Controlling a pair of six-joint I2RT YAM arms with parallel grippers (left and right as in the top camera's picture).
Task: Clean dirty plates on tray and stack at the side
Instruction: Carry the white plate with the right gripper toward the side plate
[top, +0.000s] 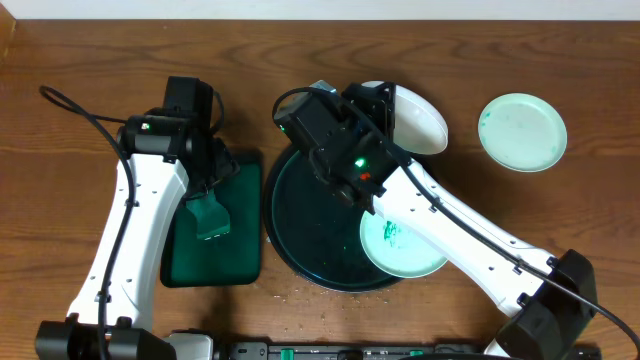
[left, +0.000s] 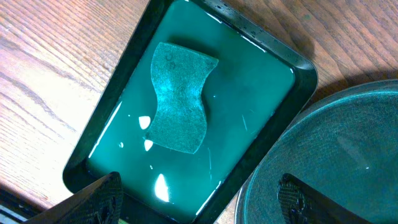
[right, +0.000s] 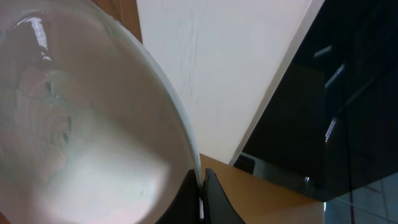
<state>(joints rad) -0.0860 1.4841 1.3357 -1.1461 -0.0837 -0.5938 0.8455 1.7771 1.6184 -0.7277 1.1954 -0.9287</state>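
My right gripper (top: 388, 104) is shut on the rim of a white plate (top: 418, 118) and holds it tilted above the far edge of the round dark tray (top: 300, 210). In the right wrist view the fingers (right: 201, 179) pinch that plate (right: 93, 124), which has faint teal marks. A second plate (top: 400, 245) with teal smears lies on the tray's near right part. A third plate (top: 522, 132) lies on the table at the far right. My left gripper (left: 199, 199) is open and empty, and also shows in the overhead view (top: 212, 168). The tray's edge also shows in the left wrist view (left: 336, 143).
A rectangular dark green tray (top: 180, 270) lies left of the round tray, with a teal sponge (top: 210, 215) in it. In the left wrist view the sponge (left: 177, 99) lies in shiny liquid inside that tray (left: 305, 71). My left gripper hovers over it.
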